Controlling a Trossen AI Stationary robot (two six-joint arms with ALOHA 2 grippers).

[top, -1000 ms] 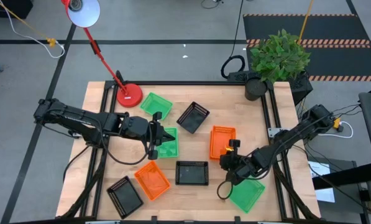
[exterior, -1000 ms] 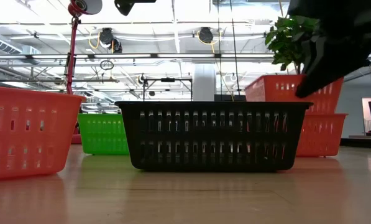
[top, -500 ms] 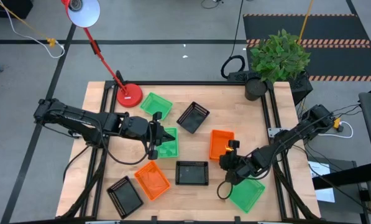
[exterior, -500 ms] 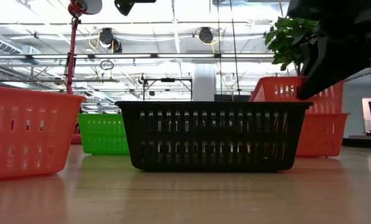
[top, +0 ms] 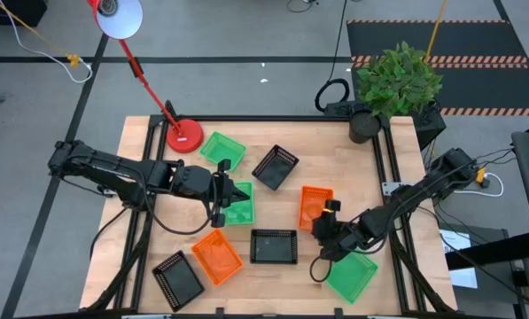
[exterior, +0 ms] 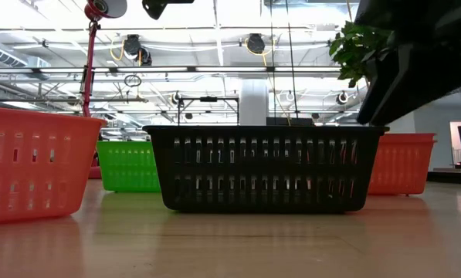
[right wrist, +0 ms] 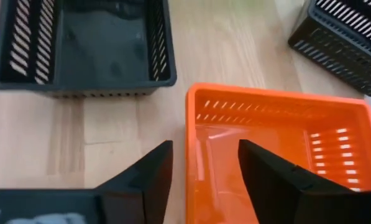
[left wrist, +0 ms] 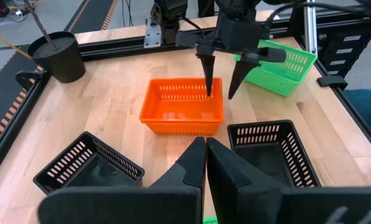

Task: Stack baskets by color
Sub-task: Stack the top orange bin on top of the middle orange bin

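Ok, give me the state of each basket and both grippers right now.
right gripper: open, straddling the orange stack's wall
orange stack: nested, resting on the table
third orange basket: alone, upright
left gripper: shut, over a green basket
other green baskets: separate
black baskets: separate

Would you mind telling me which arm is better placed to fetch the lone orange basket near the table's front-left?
Probably the left. Its gripper, fingers shut, hovers over a green basket right beside that orange basket, while the right gripper, fingers open, sits across the table at the orange stack.
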